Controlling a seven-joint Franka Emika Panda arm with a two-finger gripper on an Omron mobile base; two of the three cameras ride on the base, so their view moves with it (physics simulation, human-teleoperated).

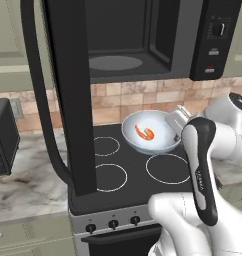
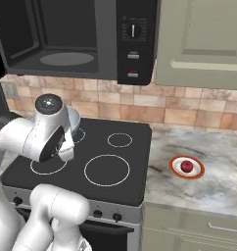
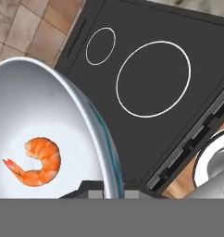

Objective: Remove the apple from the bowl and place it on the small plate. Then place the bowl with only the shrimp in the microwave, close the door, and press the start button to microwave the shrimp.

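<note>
Nearest my hand camera is the rim of the bowl [image 3: 93, 125], running right down between my finger tips, so I read the gripper [image 3: 113, 192] as pinched shut on that rim. The fingers themselves are mostly cut off at the bottom of the view, and I judge the grip from where the rim passes. The shrimp [image 3: 37, 162] lies curled on the bowl's white floor, alone. From the left base camera the bowl [image 1: 160, 137] appears lifted and tilted over the back of the black stovetop [image 1: 138, 165], the shrimp [image 1: 145, 133] sitting toward its lower side.

The apple [image 2: 187, 166] already rests on the small plate [image 2: 198, 172] on the marble counter [image 2: 218, 166], well apart from the stove, so that part looks done. The microwave [image 1: 143, 35] hangs above with its door [image 1: 68, 90] swung wide toward me.

My worries from here: a one-sided rim pinch lets the bowl swing or slip, and more tilt could slide the shrimp out onto the burners. Raising it, I could clip the lower edge of the microwave opening, or knock the open door with my elbow. If the bowl goes onto the turntable [image 1: 115, 63] off-centre, the door may not shut cleanly.
</note>
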